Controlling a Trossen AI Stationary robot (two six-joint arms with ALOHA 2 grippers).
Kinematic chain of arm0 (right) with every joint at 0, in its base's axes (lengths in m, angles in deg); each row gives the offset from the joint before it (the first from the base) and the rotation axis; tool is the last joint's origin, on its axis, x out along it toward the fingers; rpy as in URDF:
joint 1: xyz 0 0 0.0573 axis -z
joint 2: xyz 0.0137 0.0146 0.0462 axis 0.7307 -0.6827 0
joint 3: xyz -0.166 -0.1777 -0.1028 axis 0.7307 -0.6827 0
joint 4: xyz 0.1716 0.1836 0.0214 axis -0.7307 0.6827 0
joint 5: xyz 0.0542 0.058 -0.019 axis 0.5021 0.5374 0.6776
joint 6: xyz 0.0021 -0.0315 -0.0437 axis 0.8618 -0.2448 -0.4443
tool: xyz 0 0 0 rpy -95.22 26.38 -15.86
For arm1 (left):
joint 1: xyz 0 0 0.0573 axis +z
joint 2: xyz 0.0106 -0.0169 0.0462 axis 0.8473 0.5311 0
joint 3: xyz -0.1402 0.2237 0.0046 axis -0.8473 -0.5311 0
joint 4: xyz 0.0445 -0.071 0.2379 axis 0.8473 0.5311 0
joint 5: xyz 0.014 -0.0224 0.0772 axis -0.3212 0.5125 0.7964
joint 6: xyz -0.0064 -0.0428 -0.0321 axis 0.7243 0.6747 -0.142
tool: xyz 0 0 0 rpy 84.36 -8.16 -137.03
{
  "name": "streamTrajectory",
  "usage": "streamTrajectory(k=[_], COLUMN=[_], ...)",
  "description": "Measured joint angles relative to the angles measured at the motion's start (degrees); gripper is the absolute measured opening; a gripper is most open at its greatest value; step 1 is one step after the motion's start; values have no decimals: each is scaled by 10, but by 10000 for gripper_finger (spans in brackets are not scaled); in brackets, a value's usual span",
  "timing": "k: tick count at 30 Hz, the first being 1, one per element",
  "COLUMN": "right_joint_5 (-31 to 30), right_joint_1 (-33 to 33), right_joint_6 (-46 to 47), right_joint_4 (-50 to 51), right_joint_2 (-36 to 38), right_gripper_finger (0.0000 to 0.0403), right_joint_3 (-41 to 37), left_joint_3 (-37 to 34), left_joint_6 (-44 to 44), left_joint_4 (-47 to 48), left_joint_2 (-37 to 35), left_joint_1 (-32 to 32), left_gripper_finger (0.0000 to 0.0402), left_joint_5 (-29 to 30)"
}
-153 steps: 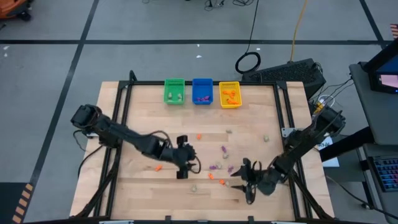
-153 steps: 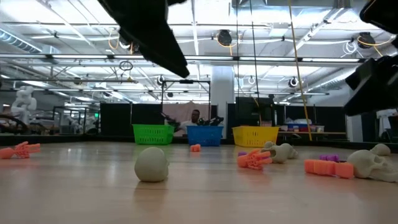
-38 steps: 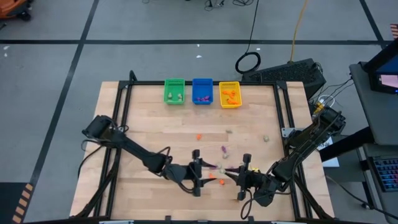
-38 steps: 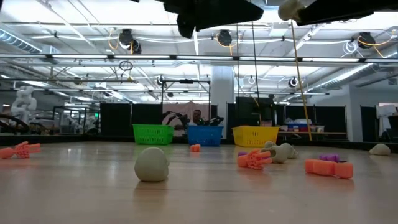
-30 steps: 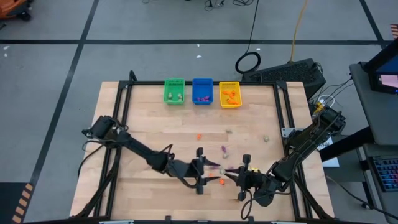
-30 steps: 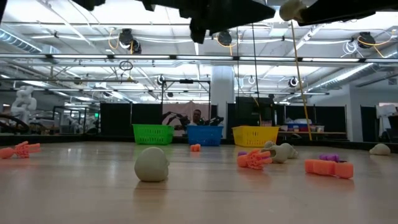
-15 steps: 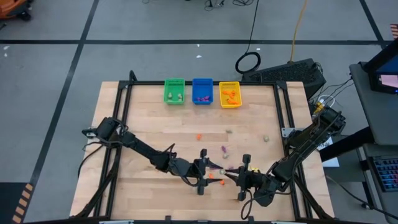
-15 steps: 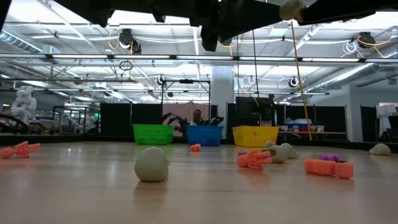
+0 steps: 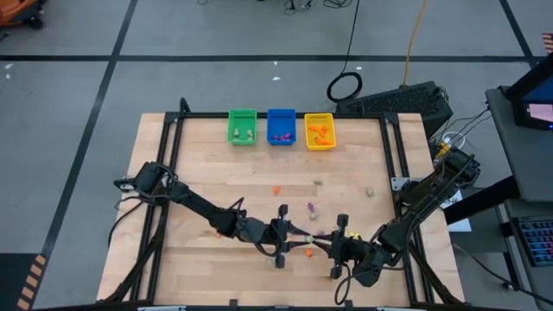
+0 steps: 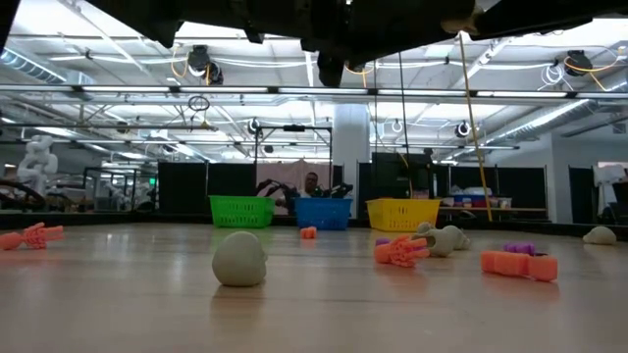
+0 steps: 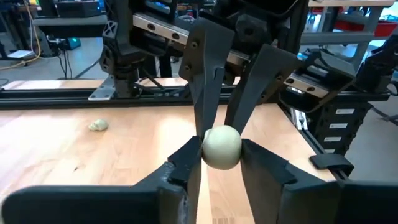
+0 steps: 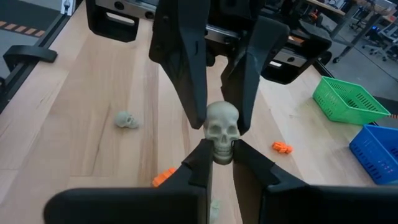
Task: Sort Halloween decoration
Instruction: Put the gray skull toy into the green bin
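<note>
You are in the middle of the sorting, not near the end. At the far edge of the table (image 9: 216,155) the three bins already hold some pieces: the green bin (image 9: 243,126) has a few pale ones, the blue bin (image 9: 281,126) some purple ones, the yellow bin (image 9: 320,132) several orange ones.

Right now both arms meet above the near middle of the table, in a handover. The right claw (image 12: 221,163) is clamped on the lower part of a pale skull (image 12: 221,129), and the left claw (image 11: 221,163) stands around the same skull from the other side — its fingers (image 11: 186,163) touch it or are very close, but you cannot tell from these views if the left grip is already firm. So the skull hangs in the air between the two claws, above the table.

Much is left to do. On the table you can see an orange trinket (image 10: 400,251) and a longer orange piece (image 10: 518,264) on the near right, a purple piece (image 10: 519,249) behind it, a pale ball (image 10: 239,259) in the near middle, another orange figure (image 10: 30,236) at the far left, and a second small skull (image 12: 125,119) lying loose. In my judgement the pale skull belongs in the green bin, which is on the left arm's side.
</note>
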Motion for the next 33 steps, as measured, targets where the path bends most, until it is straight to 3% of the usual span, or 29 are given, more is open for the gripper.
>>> streamTrajectory(k=[7, 15, 26, 33], right_joint_5=[1, 1, 21, 75], right_joint_1=[2, 2, 2, 2], right_joint_6=[1, 1, 47, 73], right_joint_4=[0, 0, 36, 80], right_joint_2=[0, 0, 0, 0], right_gripper_finger=[29, 40, 179, 209], right_joint_3=[0, 0, 1, 1], left_joint_3=[0, 0, 0, 0], left_joint_6=[-4, -5, -4, -21], left_joint_4=[3, 3, 7, 123], left_joint_2=[0, 0, 0, -45], left_joint_1=[1, 1, 1, 0], left_gripper_finger=[73, 70, 69, 69], left_joint_5=[0, 0, -40, -42])
